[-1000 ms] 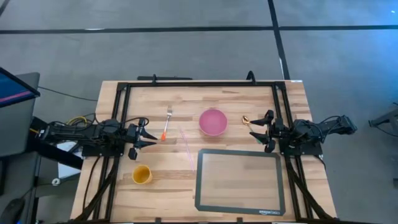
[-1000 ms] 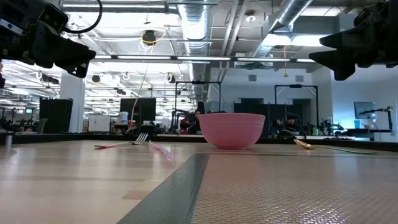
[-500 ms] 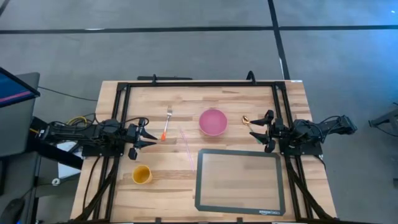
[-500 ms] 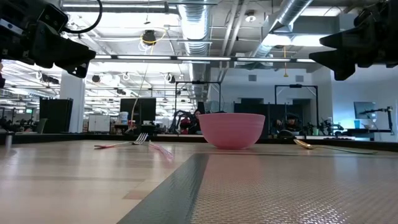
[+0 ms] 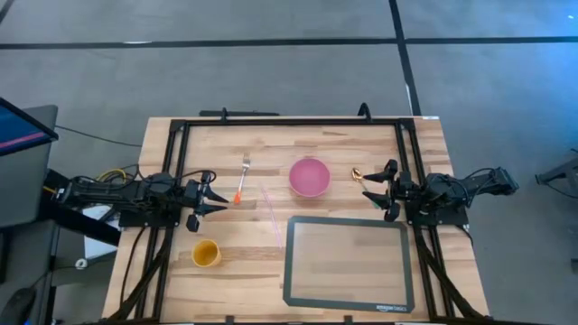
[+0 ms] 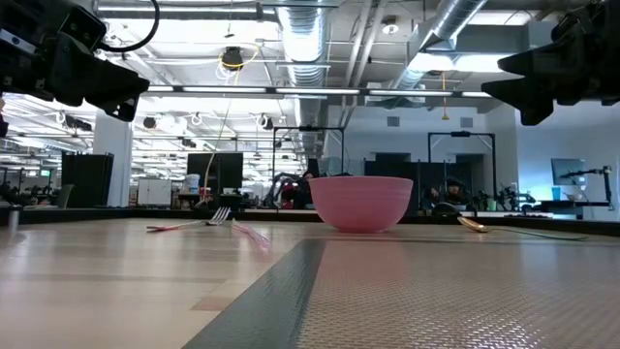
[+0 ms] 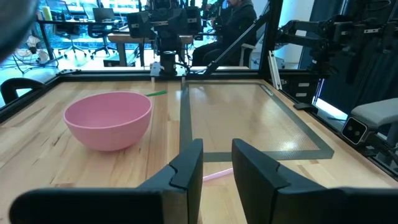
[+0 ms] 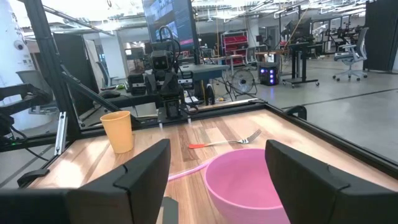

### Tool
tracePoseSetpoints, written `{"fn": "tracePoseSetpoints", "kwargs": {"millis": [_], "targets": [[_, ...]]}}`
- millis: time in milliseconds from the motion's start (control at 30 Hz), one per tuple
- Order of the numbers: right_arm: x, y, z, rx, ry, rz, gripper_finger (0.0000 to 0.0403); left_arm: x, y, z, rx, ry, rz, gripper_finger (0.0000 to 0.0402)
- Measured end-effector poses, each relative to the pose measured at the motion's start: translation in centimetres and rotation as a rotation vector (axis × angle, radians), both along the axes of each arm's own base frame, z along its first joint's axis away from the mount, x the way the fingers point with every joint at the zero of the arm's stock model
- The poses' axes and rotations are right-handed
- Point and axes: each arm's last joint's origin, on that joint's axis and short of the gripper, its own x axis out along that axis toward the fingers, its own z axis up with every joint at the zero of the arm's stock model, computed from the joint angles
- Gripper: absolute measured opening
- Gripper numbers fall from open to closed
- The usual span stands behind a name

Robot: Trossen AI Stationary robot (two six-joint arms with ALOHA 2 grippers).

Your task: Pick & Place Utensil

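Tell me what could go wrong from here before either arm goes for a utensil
The fork lies close beside the pink straw, so the left end effector, its fingers only narrowly apart, might nudge one while reaching for the other. The gold spoon sits between the pink bowl and the open right end effector; a poor approach could push it away. The pink bowl is light-looking and could slide if bumped.

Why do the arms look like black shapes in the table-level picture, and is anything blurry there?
Low view: bright ceiling lights behind the arms leave them as silhouettes, and the mat nearest the lens is soft while the bowl is sharp. Left wrist view: the room has a blue cast. High view: even light, faint shadows.
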Motion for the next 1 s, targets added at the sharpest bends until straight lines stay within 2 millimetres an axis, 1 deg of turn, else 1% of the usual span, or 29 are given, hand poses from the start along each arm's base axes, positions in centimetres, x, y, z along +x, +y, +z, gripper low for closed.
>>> {"fn": "tracePoseSetpoints", "kwargs": {"millis": [567, 633, 800, 933, 1000], "targets": [[0.0, 0.0, 0.0, 0.0, 0.0, 0.0, 0.0255, -0.01, 0.0, 0.17, -0.002, -0.018, -0.001, 0.0086], [0.0, 0.0, 0.01, -0.026, 0.004, -0.002, 0.0255, -0.02, 0.0, 0.2, -0.001, -0.021, -0.001, 0.0086], [0.0, 0.0, 0.01, -0.185, 0.031, -0.013, 0.0255, -0.02, 0.0, 0.25, -0.003, -0.025, -0.001, 0.0086], [0.0, 0.0, 0.01, -0.196, 0.033, -0.013, 0.0255, -0.02, 0.0, 0.26, -0.004, -0.026, -0.001, 0.0086], [0.0, 0.0, 0.01, -0.151, 0.025, -0.009, 0.0255, -0.03, 0.0, 0.32, -0.005, -0.033, -0.001, 0.0086]]}}
